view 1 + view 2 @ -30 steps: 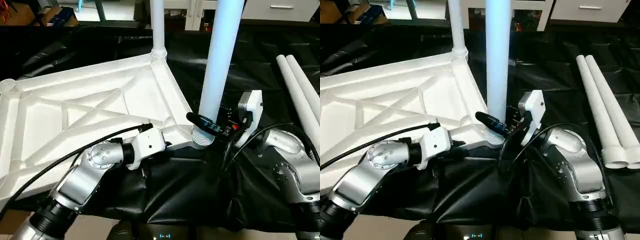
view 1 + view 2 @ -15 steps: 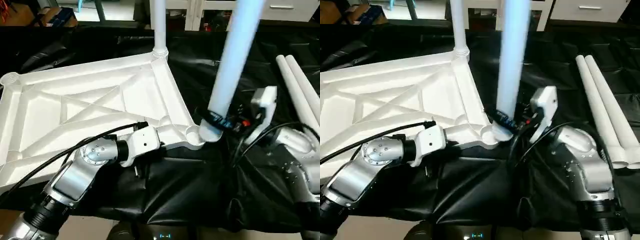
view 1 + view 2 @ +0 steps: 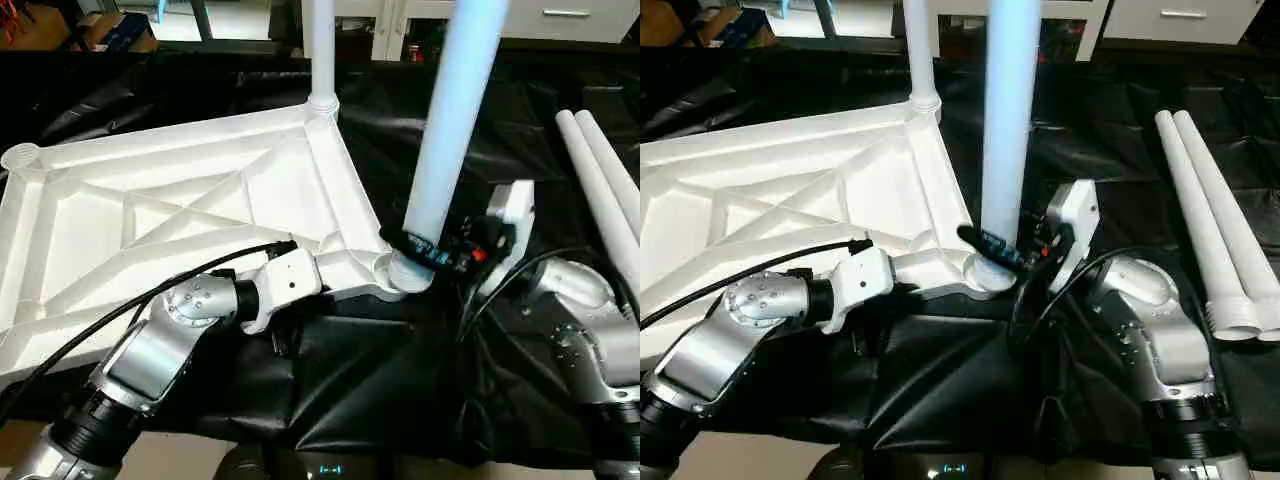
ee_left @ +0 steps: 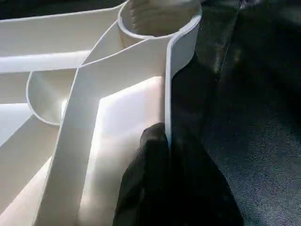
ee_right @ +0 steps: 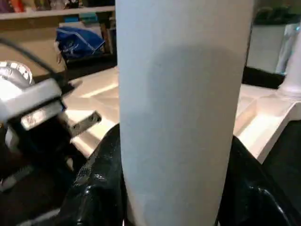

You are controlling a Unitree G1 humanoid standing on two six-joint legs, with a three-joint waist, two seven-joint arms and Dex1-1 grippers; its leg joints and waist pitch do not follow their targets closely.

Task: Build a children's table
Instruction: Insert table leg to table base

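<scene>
Tabletop (image 3: 200, 200): upside down on black-draped surface (image 3: 360, 400), ribs up. Left gripper (image 4: 167, 155): fingers pinching rim wall near corner socket (image 3: 395, 272). Right gripper (image 3: 425, 250): fingers clasping second leg (image 3: 450, 130), foot at socket, tilted toward 1 o'clock. First leg (image 3: 320, 45) seated at far corner; two spare legs (image 3: 600, 190) at 3 o'clock. Step, judged: seating second leg. Next: straighten, press down.

Both upright legs, the held leg (image 3: 450, 120) and the far corner leg (image 3: 319, 50), run off the top edge, and the table top (image 3: 150, 220) hides the left fingers (image 4: 155, 188) partly.

White X-ribbed table top (image 3: 180, 200) and pale legs (image 3: 450, 120) on black sheeting (image 3: 400, 380).
</scene>
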